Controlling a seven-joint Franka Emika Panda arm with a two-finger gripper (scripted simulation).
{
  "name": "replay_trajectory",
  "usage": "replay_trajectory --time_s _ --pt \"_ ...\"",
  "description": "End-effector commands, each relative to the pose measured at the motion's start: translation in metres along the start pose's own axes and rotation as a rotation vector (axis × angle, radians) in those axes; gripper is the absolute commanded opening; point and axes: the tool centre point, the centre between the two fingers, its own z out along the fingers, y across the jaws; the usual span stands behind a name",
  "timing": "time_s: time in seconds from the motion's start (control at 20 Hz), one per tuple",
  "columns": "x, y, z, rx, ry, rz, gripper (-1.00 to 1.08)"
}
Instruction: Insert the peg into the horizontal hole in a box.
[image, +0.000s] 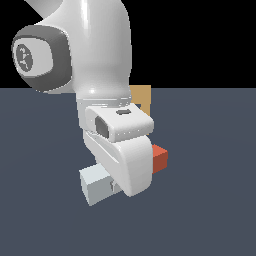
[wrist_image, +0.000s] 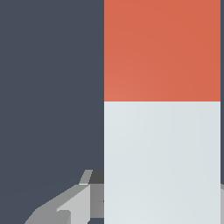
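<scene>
At the fingers, one grey fingertip is seen in the wrist view pressed against the pale side of the peg, and a sliver of the other shows at the opposite edge, so the gripper is judged to be clenched on the peg's grey-white part. In the exterior view the fingers themselves are mostly hidden behind the white hand. The peg is seen there low over the dark floor, its pale end pointing toward the camera and its red-orange end pointing away; whether it is lifted or touching the floor cannot be told.

Further out, only a corner of the tan box is shown behind the arm, apart from the peg's red tip. The hole is hidden.

The grasp is judged to be made; alignment with the hole and the insertion are not yet done.

No brand, label or writing can be read anywhere.
</scene>
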Motion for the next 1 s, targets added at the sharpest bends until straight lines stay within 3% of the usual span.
replay_trajectory --time_s 0.0,0.55,0.95 --pt "0.0 0.0 0.0 0.0 0.001 0.0 -1.0" --pt "0.004 -0.001 -0.002 0.0 0.0 -0.022 -1.0" --pt "0.033 -0.011 -0.018 -0.002 0.0 -0.193 -1.0"
